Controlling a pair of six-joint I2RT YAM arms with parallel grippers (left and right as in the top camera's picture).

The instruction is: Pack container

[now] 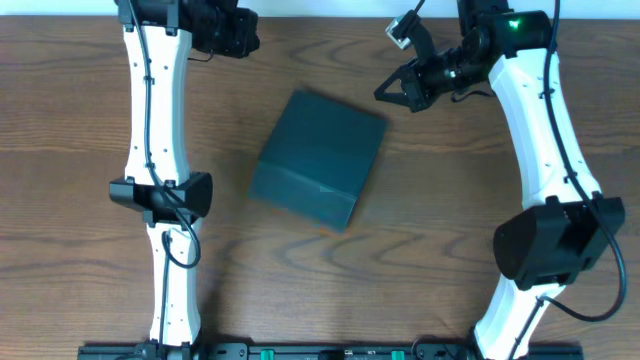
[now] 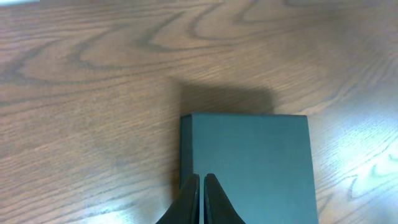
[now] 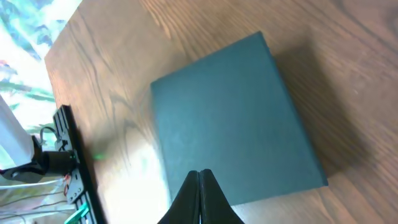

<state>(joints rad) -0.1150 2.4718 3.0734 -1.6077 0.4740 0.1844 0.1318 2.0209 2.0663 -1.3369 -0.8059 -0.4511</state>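
Observation:
The container (image 1: pixel 318 158) is a dark, matte, roughly square box lying at the table's middle with its lid down. It fills the lower right of the left wrist view (image 2: pixel 249 165) and the centre of the right wrist view (image 3: pixel 230 118). My left gripper (image 1: pixel 248 40) hovers at the far left, above and short of the box; its jaws (image 2: pixel 201 178) are pressed together with nothing between them. My right gripper (image 1: pixel 383 93) hangs just off the box's far right corner, also shut and empty (image 3: pixel 200 172). Neither gripper touches the box.
The wooden table (image 1: pixel 90 250) carries only the box. A black rail with green connectors (image 1: pixel 330 351) runs along the front edge, also seen in the right wrist view as a black rail (image 3: pixel 69 165). The arms' white links stand at the left (image 1: pixel 160 190) and right (image 1: pixel 545 150).

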